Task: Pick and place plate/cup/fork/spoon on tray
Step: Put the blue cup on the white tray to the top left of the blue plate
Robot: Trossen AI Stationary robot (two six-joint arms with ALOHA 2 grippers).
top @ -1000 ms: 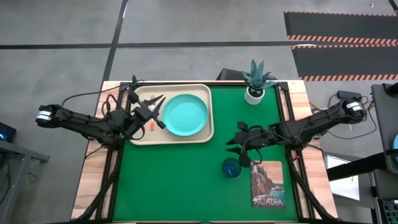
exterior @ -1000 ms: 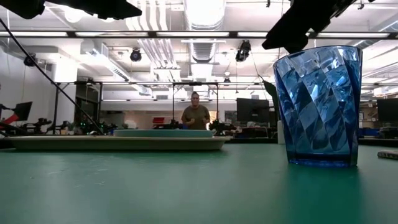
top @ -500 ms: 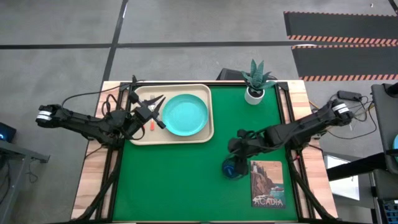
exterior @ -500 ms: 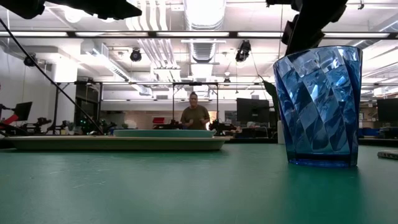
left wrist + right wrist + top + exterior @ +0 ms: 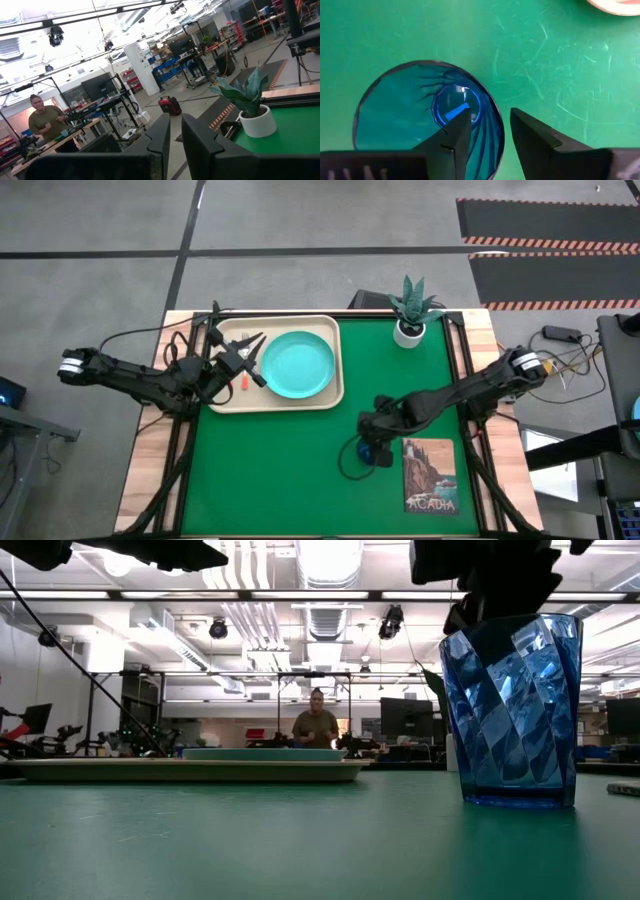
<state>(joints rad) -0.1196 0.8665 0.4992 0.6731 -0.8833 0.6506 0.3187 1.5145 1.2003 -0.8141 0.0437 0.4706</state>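
Note:
The dark-blue cup (image 5: 372, 450) stands upright on the green mat, near the table's near right; it fills the right of the low view (image 5: 512, 710). My right gripper (image 5: 490, 116) is open above it, pointing down. One finger is over the cup's inside and one outside the rim (image 5: 496, 131). The turquoise plate (image 5: 298, 364) lies on the beige tray (image 5: 225, 405) at the far left. An orange-red handle end (image 5: 243, 383) lies on the tray beside the plate. My left gripper (image 5: 250, 360) hovers over the tray's left part, shut and empty (image 5: 175, 130).
A white pot with a green plant (image 5: 410, 330) stands at the far right of the mat. The "Acadia" picture card (image 5: 430, 475) lies just right of the cup. A person (image 5: 316, 725) stands in the room beyond the table.
My right gripper has moved toward the table's near edge and down onto the cup, until its fingers straddle the rim. The cup has stayed in place.

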